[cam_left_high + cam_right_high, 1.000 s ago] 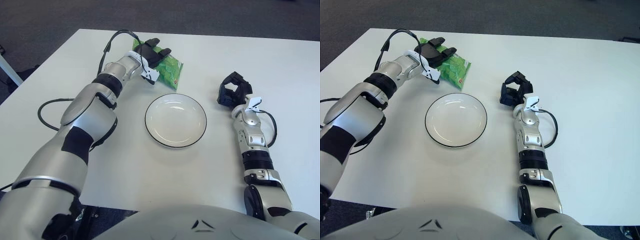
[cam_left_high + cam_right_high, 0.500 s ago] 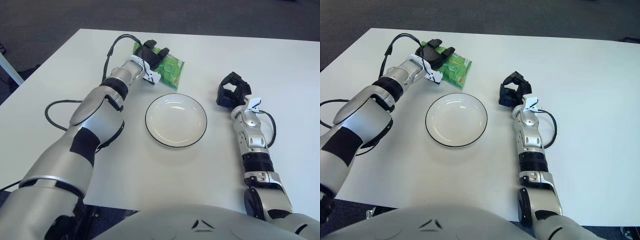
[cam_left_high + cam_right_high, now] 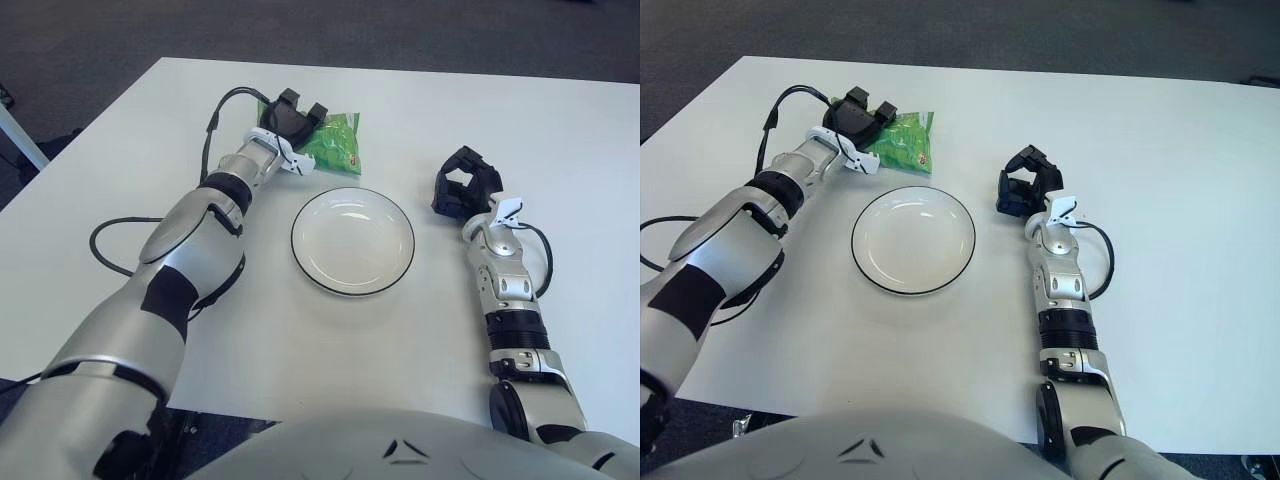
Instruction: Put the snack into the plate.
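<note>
The snack (image 3: 337, 143) is a green bag lying on the white table just beyond the far left of the plate. The plate (image 3: 296, 243) is white with a dark rim and holds nothing. My left hand (image 3: 290, 113) is at the bag's left end, with its black fingers curled over that end and gripping it. The bag's left part is hidden under the hand. My right hand (image 3: 462, 186) rests on the table to the right of the plate, fingers curled and holding nothing.
A black cable (image 3: 108, 212) loops from my left forearm over the table's left side. The table's far edge is close behind the snack. Dark carpet lies beyond it.
My left hand has drawn back toward the bag's left end and curled its fingers onto it. The bag has shifted and turned slightly. The right hand has not moved.
</note>
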{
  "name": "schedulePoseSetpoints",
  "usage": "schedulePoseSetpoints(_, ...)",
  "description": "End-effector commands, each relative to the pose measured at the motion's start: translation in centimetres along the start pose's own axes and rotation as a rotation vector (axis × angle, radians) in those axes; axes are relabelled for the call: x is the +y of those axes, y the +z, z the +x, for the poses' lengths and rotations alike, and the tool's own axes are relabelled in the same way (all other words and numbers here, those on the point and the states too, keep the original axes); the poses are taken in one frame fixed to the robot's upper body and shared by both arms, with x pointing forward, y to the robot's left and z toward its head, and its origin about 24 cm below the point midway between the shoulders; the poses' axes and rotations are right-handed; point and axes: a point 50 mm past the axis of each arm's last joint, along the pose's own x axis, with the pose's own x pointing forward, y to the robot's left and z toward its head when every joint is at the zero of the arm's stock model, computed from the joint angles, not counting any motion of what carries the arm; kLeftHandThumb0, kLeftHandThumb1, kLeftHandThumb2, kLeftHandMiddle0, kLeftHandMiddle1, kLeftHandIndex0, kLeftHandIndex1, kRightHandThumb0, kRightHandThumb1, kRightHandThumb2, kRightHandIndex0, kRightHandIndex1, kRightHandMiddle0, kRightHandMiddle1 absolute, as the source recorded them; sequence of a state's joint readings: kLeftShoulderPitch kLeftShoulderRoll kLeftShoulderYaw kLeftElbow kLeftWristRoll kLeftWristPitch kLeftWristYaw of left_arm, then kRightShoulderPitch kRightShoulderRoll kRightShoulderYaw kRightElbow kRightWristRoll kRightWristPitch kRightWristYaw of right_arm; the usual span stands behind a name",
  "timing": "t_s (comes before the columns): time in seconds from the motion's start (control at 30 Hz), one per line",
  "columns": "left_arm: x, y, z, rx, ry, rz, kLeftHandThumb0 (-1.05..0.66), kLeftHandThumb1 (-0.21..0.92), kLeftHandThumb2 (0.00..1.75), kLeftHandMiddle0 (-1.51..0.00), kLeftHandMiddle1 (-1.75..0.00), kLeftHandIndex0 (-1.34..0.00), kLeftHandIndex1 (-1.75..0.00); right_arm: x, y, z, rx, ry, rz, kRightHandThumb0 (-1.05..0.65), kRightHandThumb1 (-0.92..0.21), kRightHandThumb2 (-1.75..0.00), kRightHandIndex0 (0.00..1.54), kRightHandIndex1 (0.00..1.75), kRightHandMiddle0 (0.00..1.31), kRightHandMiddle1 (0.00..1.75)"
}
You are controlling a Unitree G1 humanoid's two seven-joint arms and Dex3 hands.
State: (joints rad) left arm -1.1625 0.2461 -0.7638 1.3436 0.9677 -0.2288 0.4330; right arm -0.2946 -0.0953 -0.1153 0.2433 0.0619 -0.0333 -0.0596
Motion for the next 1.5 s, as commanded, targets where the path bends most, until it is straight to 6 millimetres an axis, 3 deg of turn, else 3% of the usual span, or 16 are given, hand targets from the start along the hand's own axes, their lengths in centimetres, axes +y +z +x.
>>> schedulePoseSetpoints(0.0, -0.8, -0.4, -0.6, 0.016, -0.008, -0.070, 0.02, 0.32, 1.25, -0.68, -1.55, -0.40, -1.74, -0.3, -3.8, -2.4, 0.147, -0.014, 0.014, -0.49, -0.30, -1.34, 1.27, 1.75, 0.63, 1.75)
schedulePoseSetpoints(0.3, -1.1, -1.2, -1.1, 0.041, -0.015, -0.114, 0.00, 0.19, 1.41, -0.80, -1.54, -0.48, -1.75, -0.4, -3.8, -2.4, 0.147, -0.011, 0.013, -0.49, -0.29, -1.34, 1.27, 1.75, 0.63, 1.75)
schedulePoseSetpoints(0.43, 0.3, -1.6, -0.5, 0.053, 0.028, -0.135, 0.00, 0.10, 1.50, -0.86, -1.54, -0.55, -1.75, -0.4, -3.7, -2.4, 0.148, -0.009, 0.002, -0.49, -0.29, -1.35, 1.28, 1.75, 0.63, 1.75)
schedulePoseSetpoints(0.67, 0.5, -1.7, -0.5, 0.073, 0.061, -0.141, 0.00, 0.04, 1.60, -0.87, -1.62, -0.59, -1.75, -0.5, -3.7, -2.3, 0.152, -0.009, 0.000, -0.49, -0.29, -1.35, 1.28, 1.75, 0.64, 1.75)
schedulePoseSetpoints(1.13, 7.2, -3.1, -0.7, -0.073, 0.493, -0.288, 0.00, 0.02, 1.64, -0.85, -1.69, -0.60, -1.75, -0.6, -3.8, -2.0, 0.160, -0.005, -0.012, -0.49, -0.28, -1.36, 1.28, 1.75, 0.64, 1.75)
schedulePoseSetpoints(1.47, 9.9, -2.6, -2.0, -0.193, 0.683, -0.302, 0.00, 0.04, 1.62, -0.84, -1.68, -0.59, -1.75, -0.6, -3.9, -1.8, 0.168, -0.004, -0.032, -0.50, -0.28, -1.36, 1.28, 1.75, 0.65, 1.75)
